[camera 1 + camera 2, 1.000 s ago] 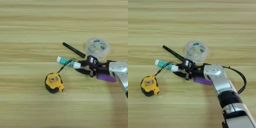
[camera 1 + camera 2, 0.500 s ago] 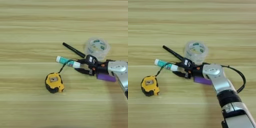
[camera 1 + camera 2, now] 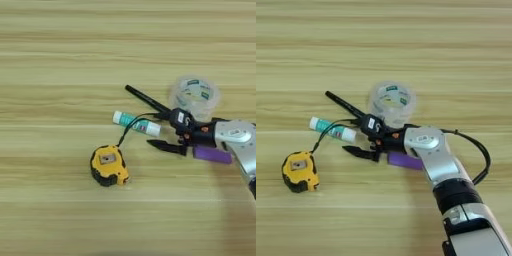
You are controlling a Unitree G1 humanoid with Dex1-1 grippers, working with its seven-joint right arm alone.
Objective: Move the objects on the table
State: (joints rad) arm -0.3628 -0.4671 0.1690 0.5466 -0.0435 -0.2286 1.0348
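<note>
The yellow-black tape measure (image 3: 108,165) sits nearer than the black two-finger gripper (image 3: 161,131), on the light wooden surface (image 3: 60,75). The gripper has just spread apart, letting go. The white-teal glue stick (image 3: 136,124) lies between its fingers, so that move looks done. The clear tape roll (image 3: 194,96) sits farther back.

From my seat the purple bar (image 3: 404,161) is half hidden under the right gripper (image 3: 356,136), and the left eye crops my forearm (image 3: 239,142) off.
</note>
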